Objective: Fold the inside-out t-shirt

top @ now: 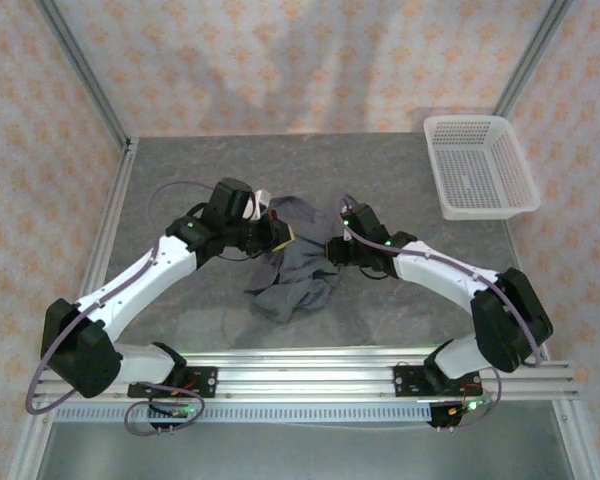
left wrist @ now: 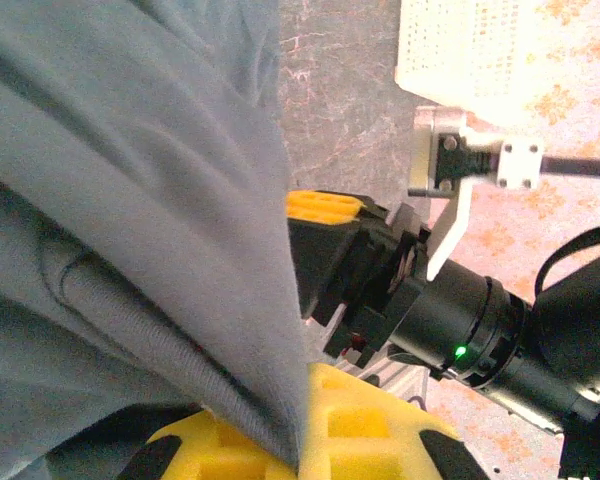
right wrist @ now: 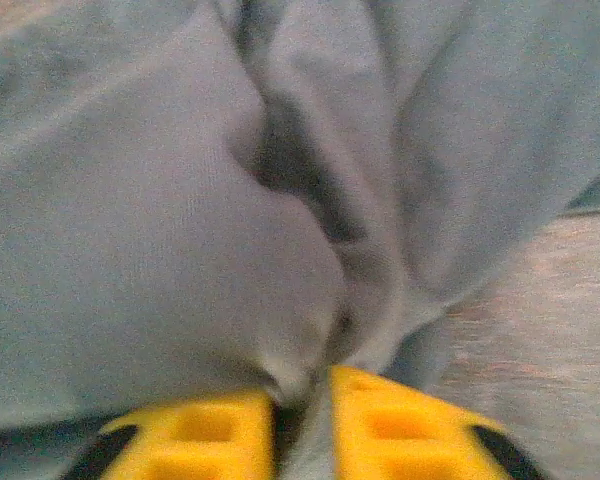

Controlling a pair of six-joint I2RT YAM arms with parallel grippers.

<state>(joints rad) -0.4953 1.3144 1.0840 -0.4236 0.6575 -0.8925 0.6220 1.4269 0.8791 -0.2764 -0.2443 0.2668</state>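
The dark slate-grey t-shirt [top: 298, 262] hangs crumpled between both arms over the middle of the table, its lower part resting on the surface. My left gripper [top: 277, 235] is shut on its upper left edge; in the left wrist view the cloth [left wrist: 130, 200] runs down into the yellow fingers [left wrist: 380, 430]. My right gripper [top: 332, 250] is shut on the shirt's right side; in the right wrist view a fold of cloth [right wrist: 180, 230] is pinched between the yellow pads [right wrist: 400, 420]. The right gripper's yellow finger [left wrist: 325, 207] and black wrist show in the left wrist view.
A white mesh basket [top: 477, 165] stands at the back right of the grey table [top: 180, 180]; its wall [left wrist: 480, 50] shows in the left wrist view. Patterned walls enclose the table. An aluminium rail [top: 310, 375] runs along the near edge.
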